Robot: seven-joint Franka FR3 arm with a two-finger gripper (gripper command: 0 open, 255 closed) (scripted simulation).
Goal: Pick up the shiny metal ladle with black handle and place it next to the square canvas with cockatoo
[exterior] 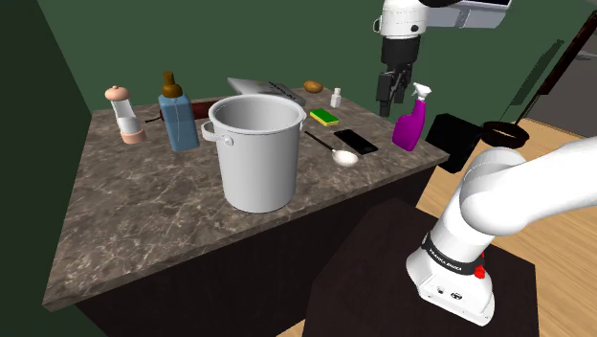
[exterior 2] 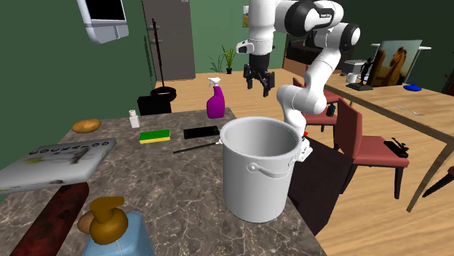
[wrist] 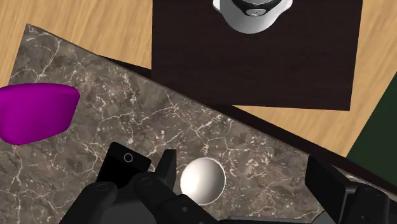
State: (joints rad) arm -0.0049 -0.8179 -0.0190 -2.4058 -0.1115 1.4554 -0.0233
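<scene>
High above the counter (exterior: 143,191), end effector (exterior: 392,96) wide open, empty, touching nothing, ladle (wrist: 202,181) lying on the counter beneath its fingers (wrist: 327,181).

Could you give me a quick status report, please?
Gripper open, high above counter. Ladle flat on counter, bowl under gripper, untouched. Spray bottle and phone close beside.

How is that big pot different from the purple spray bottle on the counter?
The pot is pale grey, while the spray bottle is purple with a white trigger top. The pot is wide and open-topped, while the spray bottle is slim and closed by its nozzle. The pot has small loop handles on its sides, and the spray bottle has none. Both stand upright on the marbled counter.
</scene>
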